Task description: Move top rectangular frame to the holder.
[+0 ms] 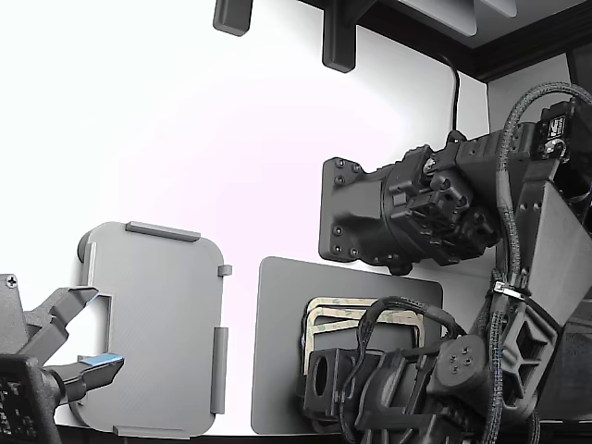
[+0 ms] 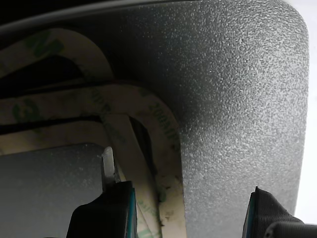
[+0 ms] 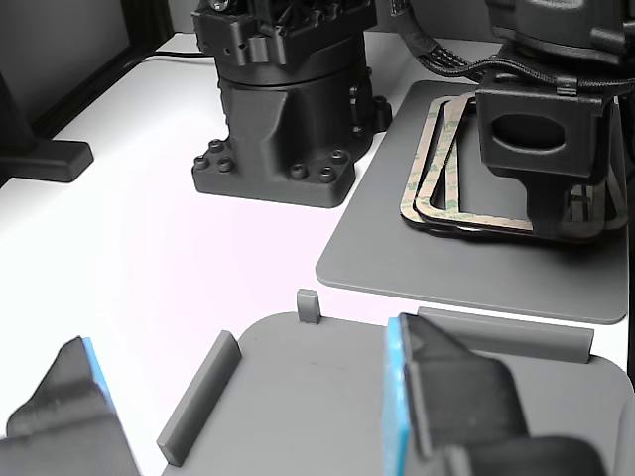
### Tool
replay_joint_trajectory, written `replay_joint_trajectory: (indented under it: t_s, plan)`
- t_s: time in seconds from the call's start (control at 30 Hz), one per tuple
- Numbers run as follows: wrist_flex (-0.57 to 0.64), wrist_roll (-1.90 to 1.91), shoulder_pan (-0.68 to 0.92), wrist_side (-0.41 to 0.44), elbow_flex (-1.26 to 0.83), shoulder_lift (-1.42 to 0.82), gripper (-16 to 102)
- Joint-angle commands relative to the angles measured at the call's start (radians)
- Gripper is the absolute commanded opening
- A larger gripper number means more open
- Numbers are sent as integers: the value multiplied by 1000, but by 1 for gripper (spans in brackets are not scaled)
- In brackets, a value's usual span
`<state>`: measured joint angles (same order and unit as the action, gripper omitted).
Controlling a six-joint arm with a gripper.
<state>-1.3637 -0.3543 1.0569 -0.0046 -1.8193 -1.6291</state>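
Between the spread pincer [image 2: 190,213] fingers lies the top rectangular frame [image 2: 166,136].

top rectangular frame [image 3: 429,149]: beige, atop stack (skewed) | holder [image 1: 153,328]: grey, empty

text: faint green print on frames [image 2: 163,124] | unreadable

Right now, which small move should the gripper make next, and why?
Probably lower and close on the top rectangular frame: the gripper hangs open over the stack's edge, one finger above the frame, nothing held, and the holder empty.
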Motion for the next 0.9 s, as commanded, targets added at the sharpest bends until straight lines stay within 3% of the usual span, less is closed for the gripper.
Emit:
replay_joint_trajectory:
  t_s: [0.0, 0.27, 0.87]
  plan:
    - [8, 3, -3, 3, 14, -34, 87]
    - [31, -5, 0, 3, -14, -48, 72]
    - [37, 18, -8, 25, -8, -8, 55]
